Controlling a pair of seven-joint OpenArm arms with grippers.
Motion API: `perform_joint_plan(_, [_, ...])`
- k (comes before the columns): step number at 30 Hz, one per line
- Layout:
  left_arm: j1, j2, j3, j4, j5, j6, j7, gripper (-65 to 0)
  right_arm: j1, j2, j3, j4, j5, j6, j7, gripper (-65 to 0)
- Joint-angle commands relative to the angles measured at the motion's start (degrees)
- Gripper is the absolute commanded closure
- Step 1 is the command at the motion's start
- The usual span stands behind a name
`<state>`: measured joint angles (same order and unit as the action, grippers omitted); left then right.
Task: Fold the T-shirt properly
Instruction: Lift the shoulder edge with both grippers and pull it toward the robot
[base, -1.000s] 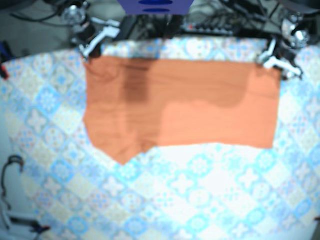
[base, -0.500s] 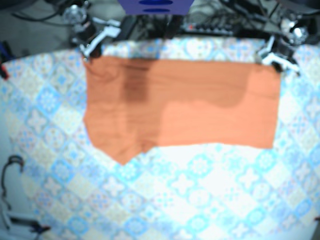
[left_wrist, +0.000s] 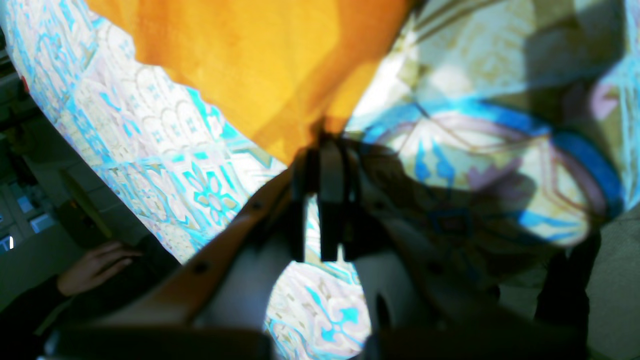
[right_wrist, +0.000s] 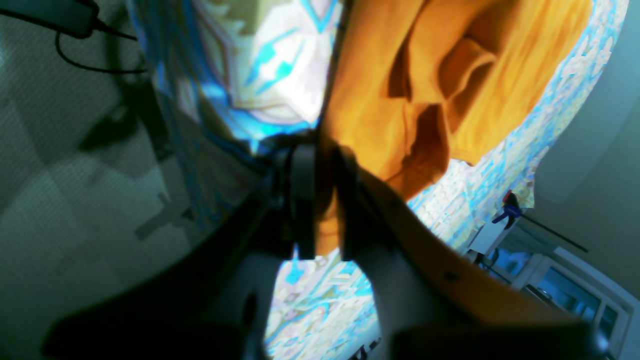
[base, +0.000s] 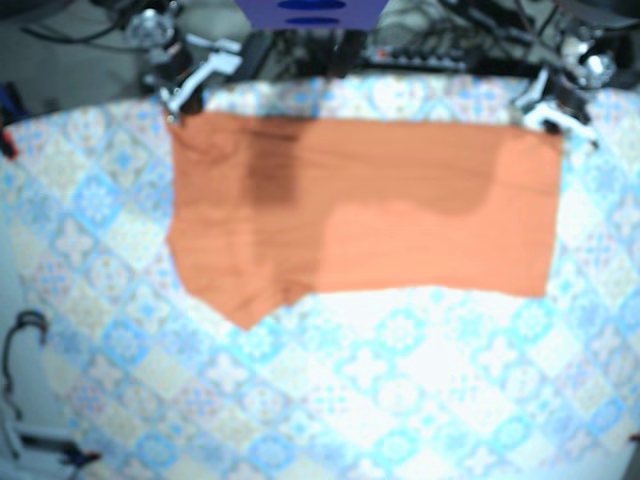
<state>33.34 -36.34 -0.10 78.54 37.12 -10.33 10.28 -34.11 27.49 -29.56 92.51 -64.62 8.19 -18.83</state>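
Note:
The orange T-shirt (base: 380, 200) lies flat as a wide rectangle on the far half of the table, with a pointed flap hanging at its near left. My right gripper (base: 180, 100) sits at the shirt's far left corner. In the right wrist view it (right_wrist: 322, 150) is shut, with orange cloth (right_wrist: 400, 100) pinched between the fingers. My left gripper (base: 545, 112) is at the far right corner. In the left wrist view its fingers (left_wrist: 325, 145) are pressed together, and the tip of the shirt (left_wrist: 240, 60) is held between them.
A blue patterned tablecloth (base: 400, 380) covers the table. Cables and gear (base: 430, 45) crowd the far edge. A cable loop (base: 20, 340) lies at the near left. A person's hand (left_wrist: 95, 260) rests beyond the table, and a blue clamp (right_wrist: 505, 212) grips its edge.
My left gripper has closed on the shirt's far right corner. The shirt and the right gripper have stayed in place.

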Motion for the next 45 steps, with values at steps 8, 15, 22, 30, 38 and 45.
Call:
perform_joint_plan(8, [2.04,-0.98,-0.39,0.89,0.19,0.35,0.93,0.0,-0.40,0.51,-0.11,0.55,0.05,0.39,0.24,-4.2])
perform_joint_plan(15, [4.33,-0.98,-0.65,1.76,-0.16,0.44,0.75,0.0,-1.28,0.78,-0.11,0.63,0.05,0.39,0.41,-4.1])
perform_joint_plan(22, [5.47,-0.98,-0.47,1.76,-0.24,0.53,0.66,0.0,-2.95,0.87,-0.11,0.72,0.05,0.39,0.50,-4.1])
perform_joint_plan(30, [8.81,-1.16,-0.74,4.40,-0.24,0.53,0.57,0.0,-4.44,0.87,0.07,1.25,0.05,0.30,0.50,-4.1])
perform_joint_plan(38, [11.62,-1.07,-0.74,5.72,-0.24,0.53,0.57,0.0,-4.53,0.95,0.07,2.92,0.05,0.30,0.50,-4.1])
perform_joint_plan(45, [13.38,-0.98,-0.82,6.51,-0.24,0.61,-0.75,0.0,-4.53,0.95,0.51,2.92,0.14,0.30,0.50,-4.1])
